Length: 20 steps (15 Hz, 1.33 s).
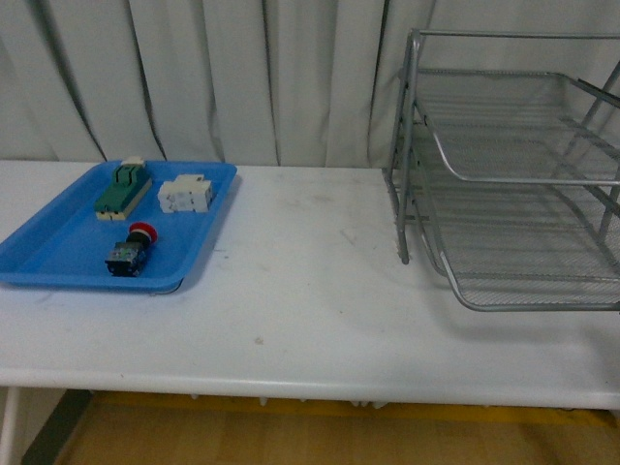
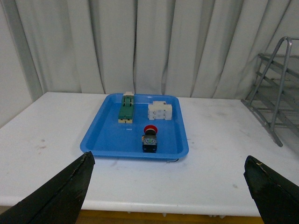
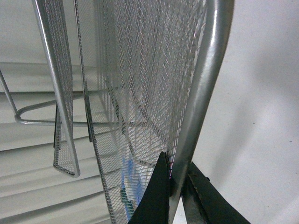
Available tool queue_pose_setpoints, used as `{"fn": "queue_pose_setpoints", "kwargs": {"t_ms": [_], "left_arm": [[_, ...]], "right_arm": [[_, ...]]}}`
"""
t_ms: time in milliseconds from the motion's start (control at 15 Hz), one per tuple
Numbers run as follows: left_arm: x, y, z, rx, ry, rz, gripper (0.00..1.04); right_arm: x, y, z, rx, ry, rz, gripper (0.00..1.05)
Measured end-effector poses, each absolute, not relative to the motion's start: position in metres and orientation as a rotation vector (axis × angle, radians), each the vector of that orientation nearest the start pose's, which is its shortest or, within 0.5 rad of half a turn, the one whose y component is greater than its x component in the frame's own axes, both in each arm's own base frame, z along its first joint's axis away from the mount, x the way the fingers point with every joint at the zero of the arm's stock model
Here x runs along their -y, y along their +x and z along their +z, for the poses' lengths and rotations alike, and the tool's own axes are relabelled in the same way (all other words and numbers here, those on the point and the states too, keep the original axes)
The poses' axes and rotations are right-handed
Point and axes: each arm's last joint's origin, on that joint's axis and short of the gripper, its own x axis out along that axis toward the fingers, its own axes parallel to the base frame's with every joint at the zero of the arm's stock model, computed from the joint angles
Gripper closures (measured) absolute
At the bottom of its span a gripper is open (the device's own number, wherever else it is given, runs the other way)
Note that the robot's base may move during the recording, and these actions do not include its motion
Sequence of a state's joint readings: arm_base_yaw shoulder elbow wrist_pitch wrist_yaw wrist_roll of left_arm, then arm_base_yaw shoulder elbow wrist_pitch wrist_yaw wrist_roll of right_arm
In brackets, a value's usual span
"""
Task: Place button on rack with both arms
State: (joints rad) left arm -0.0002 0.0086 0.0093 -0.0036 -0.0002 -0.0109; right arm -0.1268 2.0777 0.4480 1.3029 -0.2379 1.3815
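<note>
The rack's (image 3: 205, 84) silver rim tube is clamped between the right gripper's (image 3: 177, 162) dark fingers. Wire-mesh trays (image 3: 140, 70) are seen close behind it

The rack (image 1: 523, 180) runs off the front view's right edge, and the left wrist view only catches its corner. The left fingers (image 2: 60, 196) are cropped at the bottom, and the button (image 1: 131, 250) has marks too small to make out.
</note>
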Motion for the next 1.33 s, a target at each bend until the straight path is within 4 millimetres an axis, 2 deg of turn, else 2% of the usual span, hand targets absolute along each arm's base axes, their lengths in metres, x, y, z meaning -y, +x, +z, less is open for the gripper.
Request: {"fn": "queue_pose_setpoints", "kwargs": {"t_ms": [67,133,333,532,599,665,931,1197,1330], "left_arm": [[0.000,0.098,0.166,-0.003,-0.011,0.000,0.07],[0.000,0.098,0.166,-0.003,-0.011,0.000,0.07],[0.000,0.098,0.166,-0.003,-0.011,0.000,0.07],[0.000,0.098,0.166,-0.003,-0.011,0.000,0.07],[0.000,0.098,0.166,-0.003,-0.011,0.000,0.07],[0.000,0.098,0.166,-0.003,-0.011,0.000,0.07],[0.000,0.098,0.166,-0.003,-0.011,0.000,0.07],[0.000,0.098,0.166,-0.003,-0.011,0.000,0.07],[0.000,0.098,0.166,-0.003,-0.011,0.000,0.07]], "right_arm": [[0.031,0.279,0.055,-0.358,1.428,-0.128,1.00],[0.031,0.277,0.055,-0.370,1.409,-0.123,0.95],[0.033,0.272,0.054,-0.394,1.346,-0.109,0.56],[0.034,0.268,0.071,-0.346,1.338,-0.077,0.12],[0.034,0.263,0.074,-0.344,1.339,-0.069,0.04],[0.034,0.257,0.077,-0.346,1.341,-0.061,0.07],[0.033,0.220,0.096,-0.327,1.361,-0.014,0.06],[0.035,0.186,0.127,-0.213,1.357,0.105,0.07],[0.033,0.170,0.153,-0.064,0.948,-0.004,0.28]]}}
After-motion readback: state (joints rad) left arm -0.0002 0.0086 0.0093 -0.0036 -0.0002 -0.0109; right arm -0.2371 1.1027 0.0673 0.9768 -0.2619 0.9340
